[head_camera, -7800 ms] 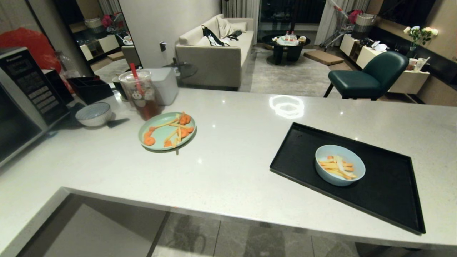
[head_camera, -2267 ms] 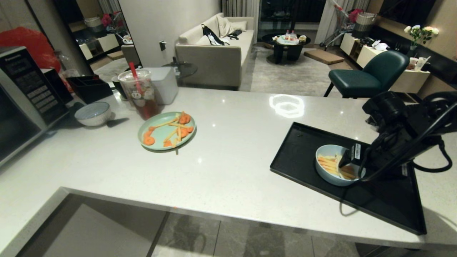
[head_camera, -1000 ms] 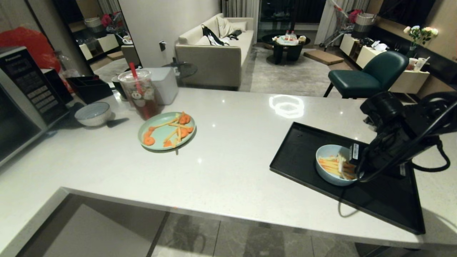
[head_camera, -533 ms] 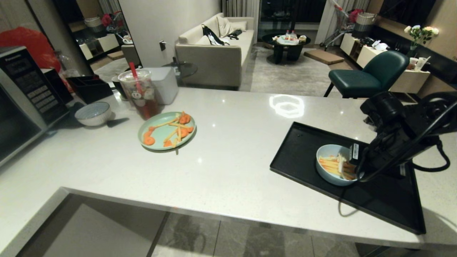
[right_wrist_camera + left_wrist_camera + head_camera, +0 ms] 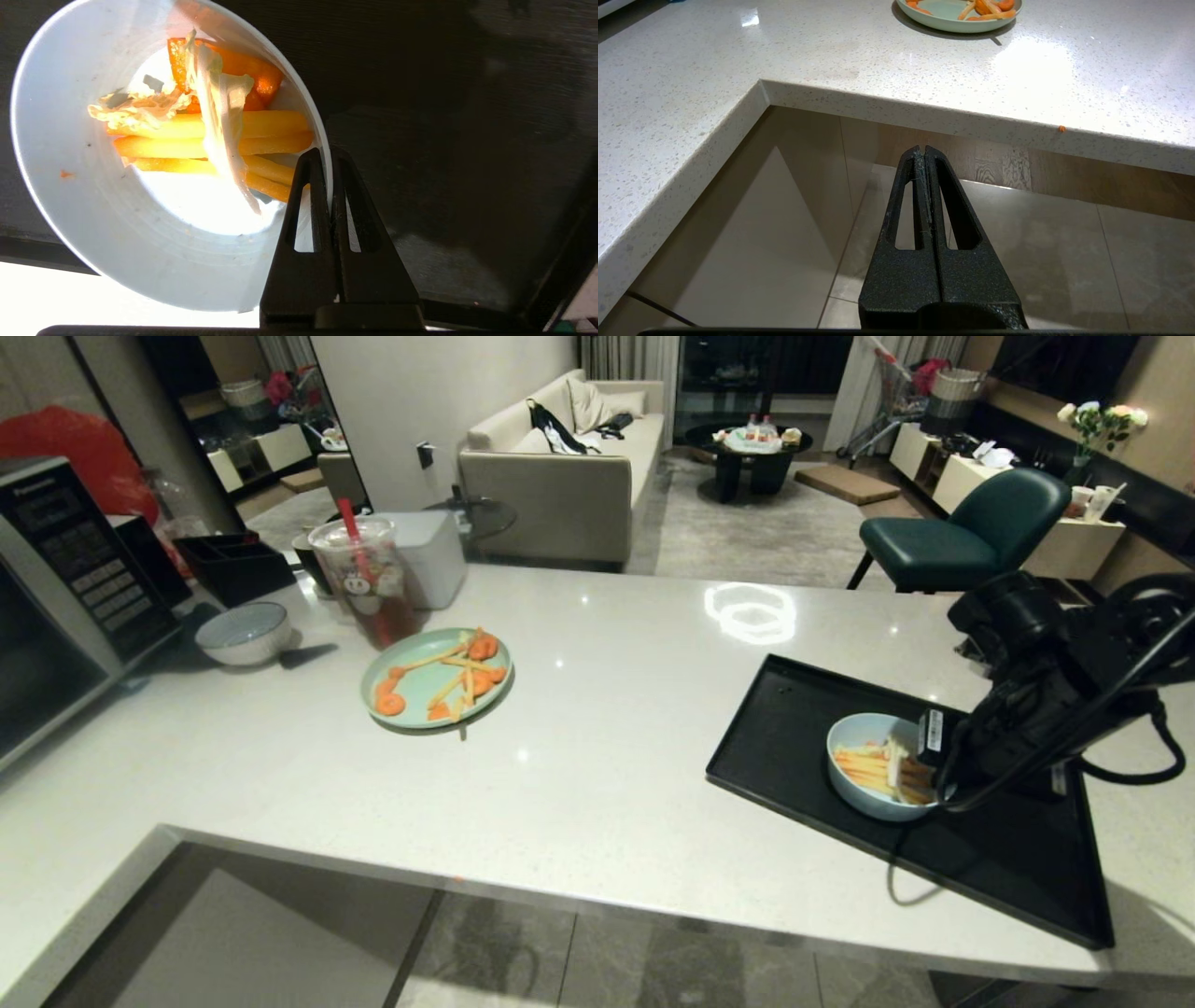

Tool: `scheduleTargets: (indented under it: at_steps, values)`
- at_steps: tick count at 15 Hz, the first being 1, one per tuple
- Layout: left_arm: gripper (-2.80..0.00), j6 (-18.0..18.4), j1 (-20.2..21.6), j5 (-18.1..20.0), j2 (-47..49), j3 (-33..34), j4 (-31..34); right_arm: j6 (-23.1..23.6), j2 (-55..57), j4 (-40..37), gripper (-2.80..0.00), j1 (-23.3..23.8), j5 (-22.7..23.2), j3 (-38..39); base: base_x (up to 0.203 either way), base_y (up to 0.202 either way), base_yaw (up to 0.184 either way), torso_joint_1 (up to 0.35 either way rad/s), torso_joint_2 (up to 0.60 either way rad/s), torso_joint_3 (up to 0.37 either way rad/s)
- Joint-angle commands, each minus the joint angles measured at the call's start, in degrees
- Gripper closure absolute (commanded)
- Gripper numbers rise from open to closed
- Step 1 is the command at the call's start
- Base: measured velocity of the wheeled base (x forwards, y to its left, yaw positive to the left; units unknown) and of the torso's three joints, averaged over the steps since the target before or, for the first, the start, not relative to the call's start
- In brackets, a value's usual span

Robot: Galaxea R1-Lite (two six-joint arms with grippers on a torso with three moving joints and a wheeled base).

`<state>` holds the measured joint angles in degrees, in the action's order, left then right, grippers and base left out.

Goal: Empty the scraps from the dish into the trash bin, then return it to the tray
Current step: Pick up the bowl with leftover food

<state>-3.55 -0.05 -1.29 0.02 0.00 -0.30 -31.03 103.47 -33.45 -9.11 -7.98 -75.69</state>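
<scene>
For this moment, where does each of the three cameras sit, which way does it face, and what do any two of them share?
Head view: on the robot's head, looking forward and down over the counter; the right arm reaches in to the light-blue bowl on the black tray.
Left wrist view: behind the shut left gripper, below the counter edge, facing the floor and counter.
Right wrist view: behind the right gripper, pinching the bowl's rim above the scraps.
Shared: head and right wrist show bowl and tray; head and left wrist show the green plate.

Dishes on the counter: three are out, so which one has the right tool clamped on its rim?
The light-blue bowl on the black tray, gripped by the right tool; the green plate and white bowl sit untouched.
</scene>
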Motion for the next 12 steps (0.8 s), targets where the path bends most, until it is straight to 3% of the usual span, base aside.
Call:
scheduleTargets:
  at_steps: [1, 12]
  values:
    - [0.0, -0.06, -0.04, -0.03, 0.02, 0.0, -0.05, -0.18, -1.57, -0.27, 0.0, -0.03, -0.01, 0.62, 0.0, 0.0, 0.0, 0.0, 0.0, 0.0]
    - [0.0, -0.06, -0.04, -0.03, 0.06, 0.0, -0.05, -0.35, -9.1, -0.05, 0.0, -0.23, 0.31, 7.57, 0.0, 0.0, 0.0, 0.0, 0.0, 0.0]
